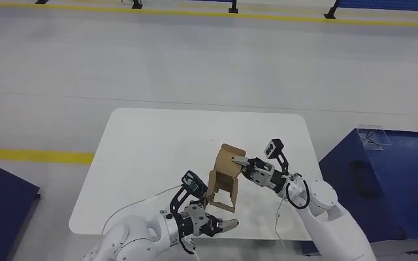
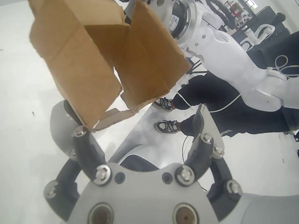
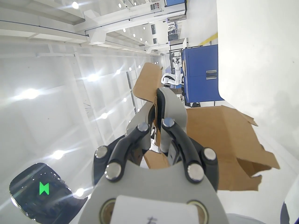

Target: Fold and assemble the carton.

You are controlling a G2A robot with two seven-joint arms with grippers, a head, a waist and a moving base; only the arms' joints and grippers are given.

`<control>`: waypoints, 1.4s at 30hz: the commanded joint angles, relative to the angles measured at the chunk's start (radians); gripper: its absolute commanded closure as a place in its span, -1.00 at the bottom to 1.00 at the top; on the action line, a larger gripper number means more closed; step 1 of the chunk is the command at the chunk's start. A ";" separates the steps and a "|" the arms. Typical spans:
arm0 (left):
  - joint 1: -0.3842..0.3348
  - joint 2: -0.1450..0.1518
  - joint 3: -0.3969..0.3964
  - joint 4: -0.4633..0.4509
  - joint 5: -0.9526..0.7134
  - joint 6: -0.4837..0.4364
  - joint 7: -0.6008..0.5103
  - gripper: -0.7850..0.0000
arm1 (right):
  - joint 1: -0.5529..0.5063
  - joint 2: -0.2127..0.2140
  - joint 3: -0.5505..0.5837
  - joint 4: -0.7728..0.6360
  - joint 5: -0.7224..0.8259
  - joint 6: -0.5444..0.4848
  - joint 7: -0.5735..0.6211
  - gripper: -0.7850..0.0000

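The right gripper (image 3: 156, 101) pinched one flap of the carton (image 1: 223, 176), holding it half-open above the table (image 1: 150, 150) near its front edge; the left gripper (image 2: 134, 117) sat spread just beneath the lower flaps — it should, I reckoned, push along the crease while the right held firm.

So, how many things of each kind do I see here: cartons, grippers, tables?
carton: 1
grippers: 2, the left gripper open, the right gripper shut on the carton
table: 1
Total: 4
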 commanded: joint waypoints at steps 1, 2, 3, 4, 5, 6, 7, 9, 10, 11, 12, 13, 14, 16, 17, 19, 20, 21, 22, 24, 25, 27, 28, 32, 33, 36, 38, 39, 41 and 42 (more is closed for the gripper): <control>-0.017 -0.005 0.015 0.024 -0.097 0.026 -0.054 -1.00 | 0.002 -0.002 -0.004 0.004 0.017 0.010 0.007 1.00; -0.035 -0.009 0.022 0.042 -0.197 0.045 -0.109 -1.00 | 0.004 -0.003 -0.005 0.004 0.022 0.014 0.007 1.00; -0.035 -0.009 0.022 0.042 -0.197 0.045 -0.109 -1.00 | 0.007 -0.003 -0.006 0.001 0.011 0.015 0.013 1.00; -0.035 -0.009 0.022 0.042 -0.197 0.045 -0.109 -1.00 | 0.007 -0.003 -0.006 0.001 0.011 0.015 0.013 1.00; -0.035 -0.009 0.022 0.042 -0.197 0.045 -0.109 -1.00 | 0.007 -0.003 -0.006 0.001 0.011 0.015 0.013 1.00; -0.035 -0.009 0.022 0.042 -0.197 0.045 -0.109 -1.00 | 0.007 -0.003 -0.006 0.001 0.011 0.015 0.013 1.00; -0.035 -0.009 0.022 0.042 -0.197 0.045 -0.109 -1.00 | 0.007 -0.003 -0.006 0.001 0.011 0.015 0.013 1.00; -0.035 -0.009 0.022 0.042 -0.197 0.045 -0.109 -1.00 | 0.007 -0.003 -0.006 0.001 0.011 0.015 0.013 1.00; -0.035 -0.009 0.022 0.042 -0.197 0.045 -0.109 -1.00 | 0.007 -0.003 -0.006 0.001 0.011 0.015 0.013 1.00; -0.035 -0.009 0.022 0.042 -0.197 0.045 -0.109 -1.00 | 0.007 -0.003 -0.006 0.001 0.011 0.015 0.013 1.00; -0.035 -0.009 0.022 0.042 -0.197 0.045 -0.109 -1.00 | 0.001 -0.004 -0.009 -0.004 0.010 0.015 -0.002 1.00; -0.032 -0.009 0.022 0.042 -0.195 0.042 -0.103 -1.00 | -0.005 -0.006 -0.014 -0.011 0.020 0.017 -0.009 1.00; -0.028 -0.009 0.021 0.040 -0.179 0.046 -0.084 -1.00 | -0.006 -0.008 -0.019 -0.013 0.033 0.029 -0.002 1.00; -0.017 -0.009 0.029 0.029 -0.130 0.041 -0.048 -1.00 | 0.000 -0.011 -0.024 -0.004 0.061 0.045 0.008 1.00; -0.012 -0.010 0.036 0.022 -0.100 0.040 -0.028 -1.00 | 0.004 -0.012 -0.027 0.001 0.077 0.054 0.013 1.00; 0.002 -0.011 0.053 0.003 -0.053 0.029 0.016 -1.00 | 0.014 -0.016 -0.031 0.015 0.112 0.078 0.023 1.00; 0.008 -0.012 0.061 -0.001 -0.041 0.024 0.035 -1.00 | 0.019 -0.017 -0.035 0.023 0.129 0.096 0.032 1.00; 0.010 -0.013 0.066 -0.003 -0.018 0.027 0.050 -1.00 | 0.027 -0.019 -0.040 0.031 0.140 0.116 0.045 1.00; 0.008 -0.014 0.074 -0.007 0.018 0.031 0.064 -1.00 | 0.035 -0.020 -0.043 0.042 0.156 0.136 0.058 1.00; 0.011 -0.018 0.098 -0.010 0.074 0.042 0.096 -1.00 | 0.051 -0.023 -0.042 0.069 0.196 0.167 0.067 1.00; 0.010 -0.021 0.109 -0.008 0.089 0.052 0.104 -1.00 | 0.058 -0.024 -0.043 0.080 0.216 0.184 0.073 1.00; 0.000 -0.026 0.124 0.002 0.103 0.068 0.110 -1.00 | 0.070 -0.026 -0.041 0.104 0.249 0.221 0.085 1.00; -0.005 -0.028 0.127 0.008 0.110 0.085 0.108 -1.00 | 0.078 -0.026 -0.039 0.114 0.253 0.235 0.086 1.00; -0.014 -0.033 0.124 0.016 0.095 0.112 0.103 -1.00 | 0.089 -0.027 -0.022 0.148 0.282 0.244 0.106 1.00; -0.011 -0.032 0.118 0.015 0.101 0.119 0.105 -1.00 | 0.093 -0.027 -0.015 0.158 0.290 0.248 0.110 1.00; 0.008 -0.029 0.100 0.014 0.102 0.128 0.102 -1.00 | 0.100 -0.026 0.005 0.178 0.299 0.250 0.118 1.00; 0.019 -0.027 0.085 0.015 0.096 0.125 0.103 -1.00 | 0.103 -0.024 0.022 0.185 0.307 0.250 0.121 1.00; 0.026 -0.026 0.076 0.016 0.084 0.127 0.110 -1.00 | 0.103 -0.023 0.030 0.182 0.296 0.237 0.114 1.00; 0.036 -0.025 0.061 0.016 0.064 0.124 0.113 -1.00 | 0.098 -0.023 0.042 0.174 0.288 0.212 0.104 1.00; 0.040 -0.024 0.051 0.016 0.053 0.125 0.116 -1.00 | 0.098 -0.023 0.042 0.174 0.288 0.212 0.104 1.00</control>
